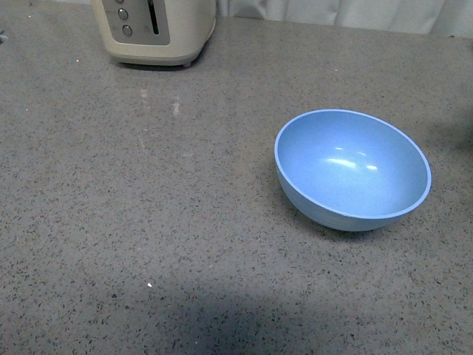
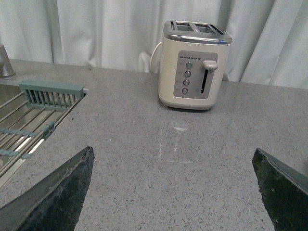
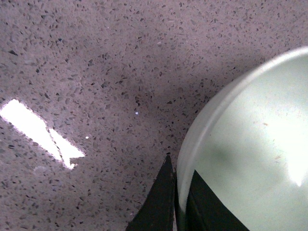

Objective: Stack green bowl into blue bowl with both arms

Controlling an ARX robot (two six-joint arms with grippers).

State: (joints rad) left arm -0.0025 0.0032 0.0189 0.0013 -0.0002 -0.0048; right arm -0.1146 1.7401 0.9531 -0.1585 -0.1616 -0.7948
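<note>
Right tool (image 3: 180,185) has the green bowl (image 3: 250,154) by the rim: one dark finger (image 3: 161,207) outside the wall, the other down inside, jaws closed on that thin edge. A rim pinch makes sense here, since it leaves the underside free and the bowl can drop straight into another with nothing in the way. Whether it sits on the bench (image 3: 86,57) or hangs just above it, the right wrist view does not settle.

Over to the target. The blue bowl (image 1: 352,170) stands on the bench toward the robot's right, mouth up and empty, well apart from the cream toaster (image 1: 155,29) at the far edge. There is plenty of room round it for an approach from above.

The left tool (image 2: 172,150) is wide open and gripping nothing. Its fingers (image 2: 53,197) are spread and aimed across bare bench at the toaster, with a sink rack (image 2: 33,120) off to one side. It looks parked and ready, probably to steady the blue bowl if called on.

Now the views split the story. The front view shows the blue bowl, but neither arm and no green bowl. Only the right wrist view shows the green bowl and its grip, and the left wrist view shows neither bowl
</note>
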